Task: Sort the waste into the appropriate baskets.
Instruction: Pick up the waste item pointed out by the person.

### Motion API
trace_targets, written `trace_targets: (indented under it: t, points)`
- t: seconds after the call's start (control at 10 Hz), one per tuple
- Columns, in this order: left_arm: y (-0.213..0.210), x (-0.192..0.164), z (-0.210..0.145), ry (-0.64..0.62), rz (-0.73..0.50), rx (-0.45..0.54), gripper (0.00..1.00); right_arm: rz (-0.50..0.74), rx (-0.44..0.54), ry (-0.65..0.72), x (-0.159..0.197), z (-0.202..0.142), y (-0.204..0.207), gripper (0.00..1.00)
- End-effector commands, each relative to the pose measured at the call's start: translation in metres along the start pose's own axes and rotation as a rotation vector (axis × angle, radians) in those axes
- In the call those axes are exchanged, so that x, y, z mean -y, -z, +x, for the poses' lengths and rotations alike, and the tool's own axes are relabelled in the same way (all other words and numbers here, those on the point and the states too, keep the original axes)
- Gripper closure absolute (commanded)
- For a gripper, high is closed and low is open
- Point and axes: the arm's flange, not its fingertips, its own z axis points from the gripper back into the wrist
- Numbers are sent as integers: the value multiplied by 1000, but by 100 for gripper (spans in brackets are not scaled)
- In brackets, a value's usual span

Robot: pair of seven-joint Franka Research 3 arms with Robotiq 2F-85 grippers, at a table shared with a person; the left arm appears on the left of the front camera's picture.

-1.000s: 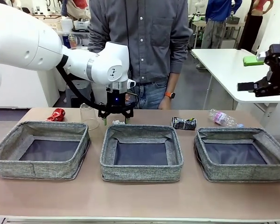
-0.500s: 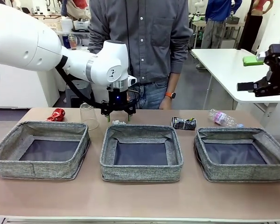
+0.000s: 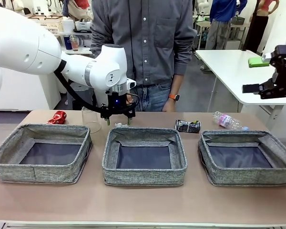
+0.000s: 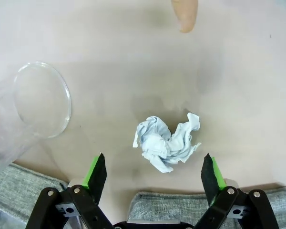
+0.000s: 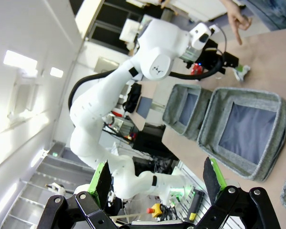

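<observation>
So here's where we're at: our left gripper [image 4: 152,164] hangs right over the crumpled white tissue [image 4: 164,145]. Its fingers are spread wide on either side of it, and as far as we can tell neither green pad is touching it. The tissue sits on the tabletop [image 3: 143,205], just behind the back wall of the middle basket [image 3: 144,175]. The clear plastic cup [image 4: 38,102] is close beside it, by the back corner of the left basket [image 3: 38,171]. A person's fingertip [image 4: 184,14] comes down toward the tabletop a little past the tissue. The crushed red can [image 3: 57,117] lies behind the left basket. The crushed dark-silver can [image 3: 188,126] is behind the gap between the middle basket and the right basket [image 3: 248,177], and the clear plastic bottle [image 3: 226,120] lies behind the right one. Our right gripper [image 5: 157,167] is way up off to the right, well away from the waste, fingers apart in the air.
</observation>
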Motion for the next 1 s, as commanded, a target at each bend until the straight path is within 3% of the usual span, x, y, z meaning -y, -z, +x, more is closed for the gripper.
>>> trace_targets:
  t: [0.0, 0.8, 0.9]
  points:
    - [4, -2, 6, 14, -38, -15, 0, 22, 11, -24, 0, 3, 2, 0]
    - [17, 8, 18, 26, -51, -37, 0, 22, 11, -24, 0, 3, 2, 0]
    - [18, 8, 19, 22, -50, -48, 24, 22, 11, -24, 0, 3, 2, 0]
